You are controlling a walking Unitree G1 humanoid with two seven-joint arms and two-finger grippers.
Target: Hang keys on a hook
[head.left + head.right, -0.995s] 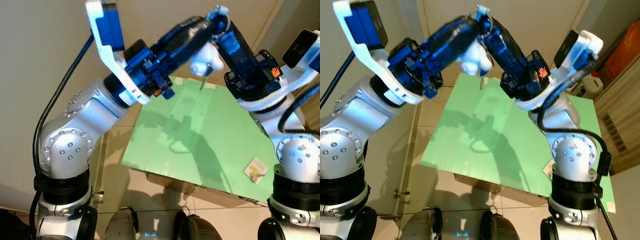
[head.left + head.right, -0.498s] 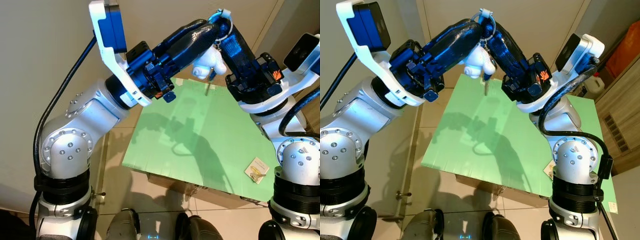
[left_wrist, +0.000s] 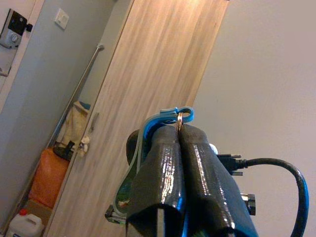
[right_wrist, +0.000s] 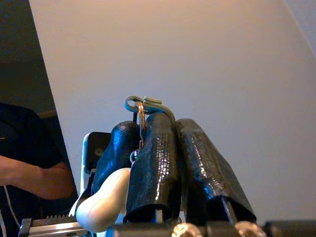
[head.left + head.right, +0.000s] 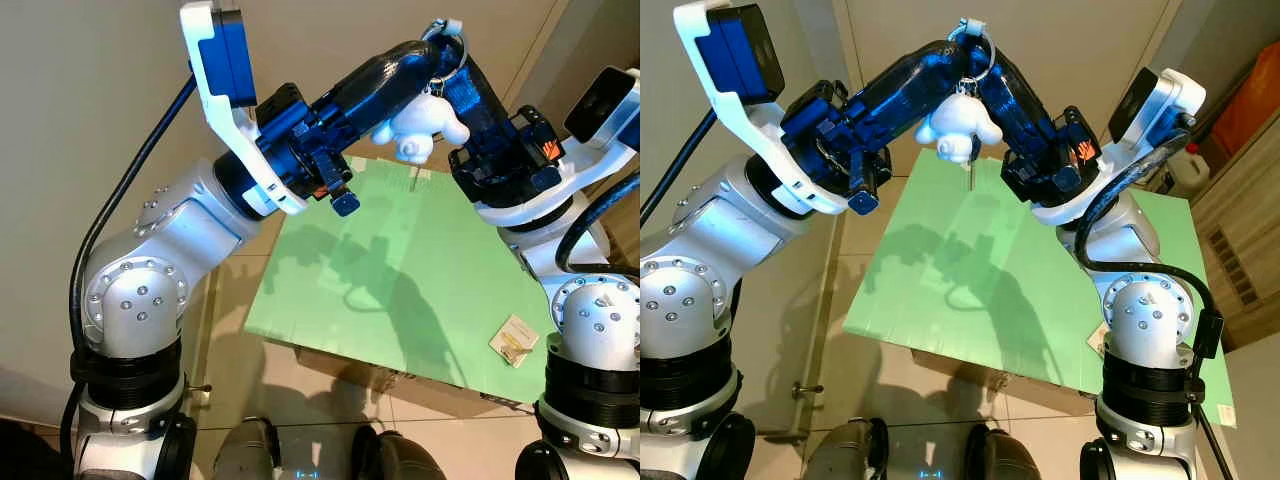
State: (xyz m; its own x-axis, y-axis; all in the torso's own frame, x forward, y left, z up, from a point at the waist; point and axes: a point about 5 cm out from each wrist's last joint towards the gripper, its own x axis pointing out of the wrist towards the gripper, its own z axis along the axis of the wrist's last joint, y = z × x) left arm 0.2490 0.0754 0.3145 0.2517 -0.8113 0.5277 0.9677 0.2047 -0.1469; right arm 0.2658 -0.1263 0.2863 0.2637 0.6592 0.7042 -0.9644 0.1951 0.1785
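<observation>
Both grippers are raised above the far edge of the green table, fingertips meeting. The left gripper is closed on the key ring; the right gripper is closed too. The keys are hung from the ring there, the white charm and key hanging straight down.

place: home hallway | cues: wood-grain door; tiled floor; wall switch; door lock

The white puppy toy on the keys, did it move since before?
Yes. The white puppy toy went down a little, still above the back edge of the green table.
</observation>
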